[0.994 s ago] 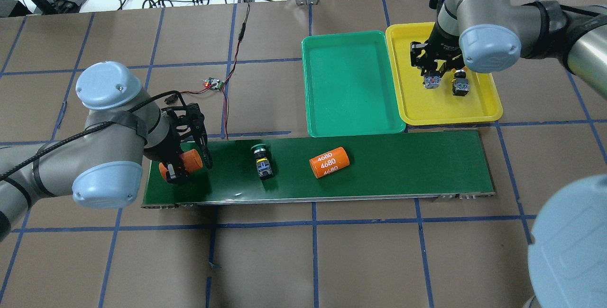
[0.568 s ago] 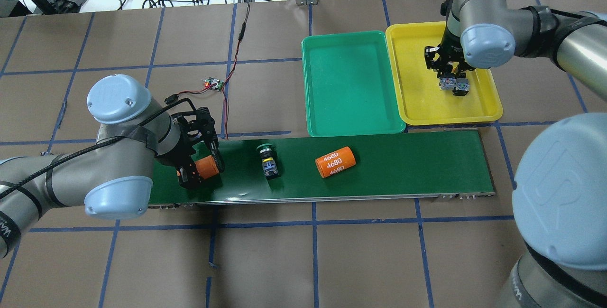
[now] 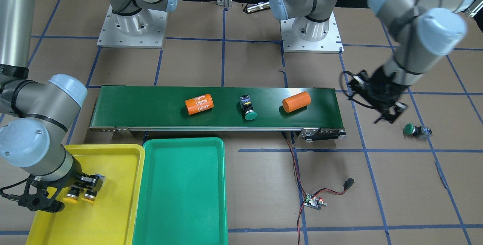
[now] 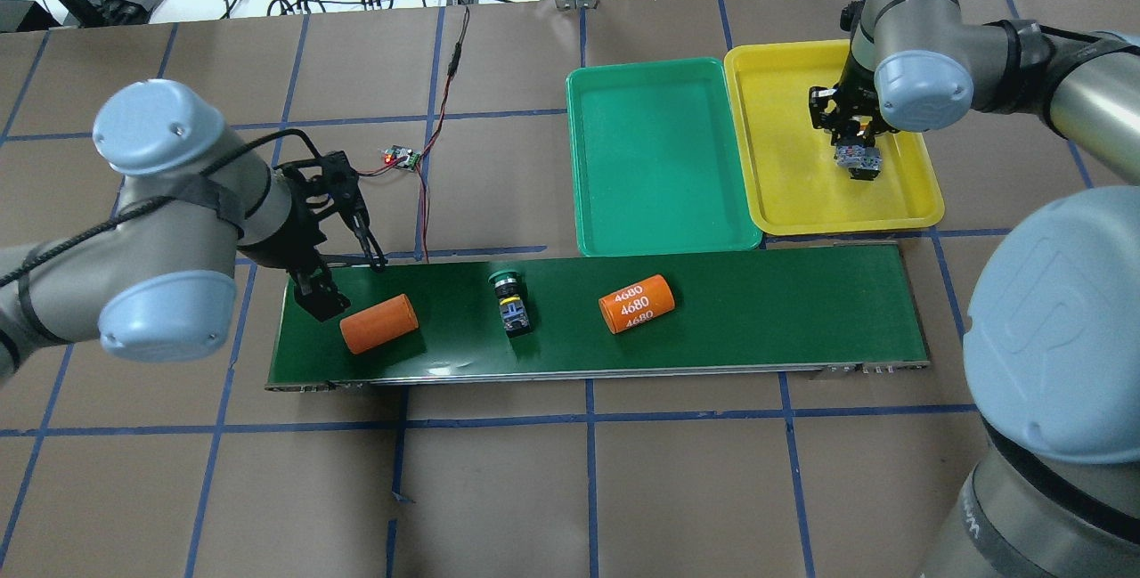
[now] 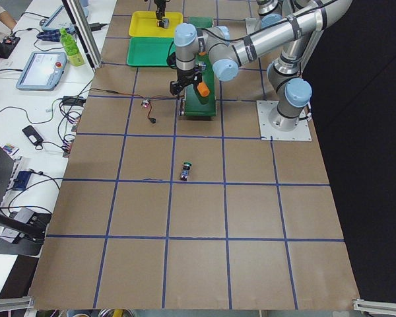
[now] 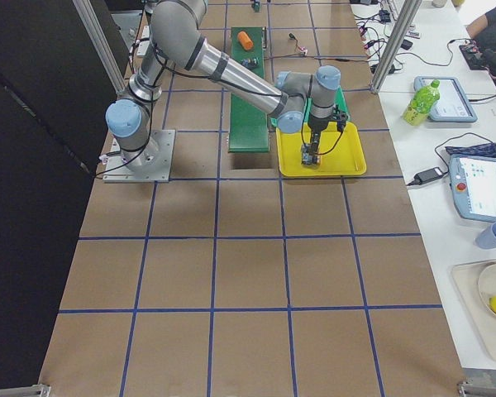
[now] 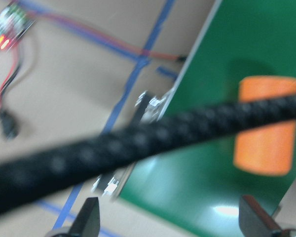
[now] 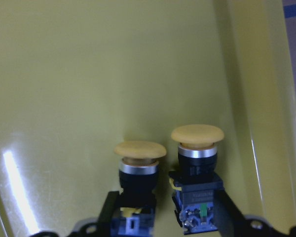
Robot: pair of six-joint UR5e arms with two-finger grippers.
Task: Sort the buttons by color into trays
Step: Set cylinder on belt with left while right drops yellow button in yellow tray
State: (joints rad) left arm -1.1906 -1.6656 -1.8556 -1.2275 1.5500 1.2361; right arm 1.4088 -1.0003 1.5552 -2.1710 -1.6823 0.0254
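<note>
One camera hangs high behind the robot (image 3: pixel 310 30) and looks down on the belt (image 4: pixel 766 302), the green tray (image 4: pixel 659 159) and the yellow tray (image 4: pixel 793 195). Another looks back from across the table (image 4: pixel 534 489), so all that shows turned round. Two stand far off at the table's ends and look along it. A tiny camera on the left arm (image 4: pixel 178 231) sees the belt's end close up; the one on the right arm (image 4: pixel 917 88) sees the yellow tray's floor.
</note>
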